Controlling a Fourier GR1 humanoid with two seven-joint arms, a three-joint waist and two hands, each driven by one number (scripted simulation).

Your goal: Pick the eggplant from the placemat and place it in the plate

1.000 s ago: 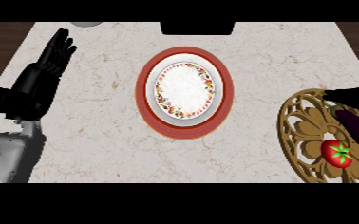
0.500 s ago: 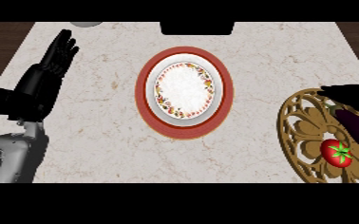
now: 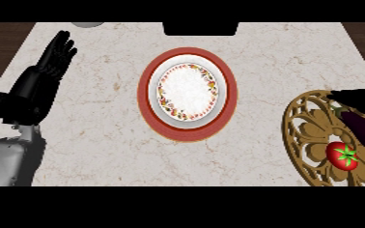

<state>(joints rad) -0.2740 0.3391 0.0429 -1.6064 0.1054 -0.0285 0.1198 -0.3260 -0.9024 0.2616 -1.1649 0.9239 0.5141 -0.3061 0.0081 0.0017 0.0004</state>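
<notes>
The dark purple eggplant [image 3: 354, 121] lies on the golden openwork placemat [image 3: 305, 125] at the right edge, partly cut off by the view. A black part of my right hand [image 3: 351, 95] shows just above it at that edge; most of the hand is out of view. The white plate [image 3: 187, 68] with a flowered rim sits mid-counter on a wider red plate [image 3: 147, 107] and has nothing on it. My left hand [image 3: 51, 64] rests open at the far left, fingers pointing up, far from the plate and the eggplant.
A red tomato [image 3: 343, 155] with a green stem lies on the placemat just below the eggplant. A black object [image 3: 200, 28] stands at the counter's back edge, and a grey round thing [image 3: 87, 24] is at the back left.
The black tip of my right hand at the right edge has shifted only slightly. The left hand, plate and eggplant have not moved.
</notes>
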